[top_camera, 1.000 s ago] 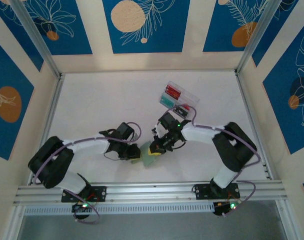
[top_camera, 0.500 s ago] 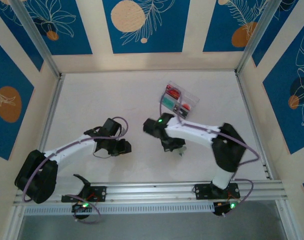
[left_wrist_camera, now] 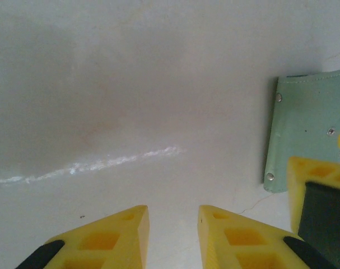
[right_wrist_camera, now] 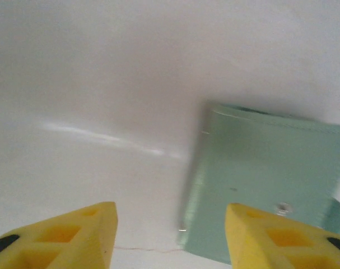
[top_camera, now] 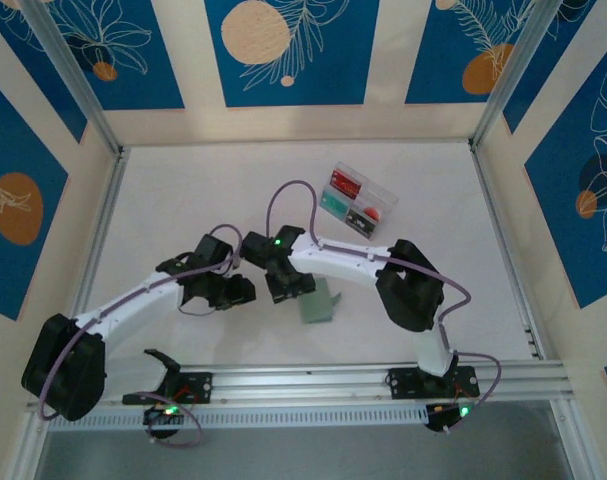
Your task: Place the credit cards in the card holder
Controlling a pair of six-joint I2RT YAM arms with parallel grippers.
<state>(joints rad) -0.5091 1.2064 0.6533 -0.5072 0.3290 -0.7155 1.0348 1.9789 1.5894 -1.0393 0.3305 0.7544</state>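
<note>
Card holder (top_camera: 318,306) lies flat on the surface (top_camera: 183,220), near the front edge, just right of both grippers. No card is in it or on it that I can see. It looks folded, snap studs showing along one edge, but I can't tell if the flap is fully shut.

Credit cards (top_camera: 344,186) sit in the clear box (top_camera: 381,196) toward the back right, well apart from the holder. Red and teal are visible; white I can't pick out.

Right gripper (right_wrist_camera: 171,210) hovers low at the holder's left edge, jaws wide, nothing between them. Left gripper (left_wrist_camera: 172,216) is just beside it on the left, jaws narrow with a small gap, also empty, over bare surface with the holder off to its right.

Judgement: this looks like the setup step, with the holder placed and no card picked yet.

To do it well:
- Pin one edge of the holder with the left jaws so the soft material doesn't slide.
- Send the right arm to the box.
- Take a card by its short edge.
- Bring it in at a low angle, in line with the pocket mouth.

Risk: the thin card slips in the jaws, or the holder shifts if it isn't pinned.
</note>
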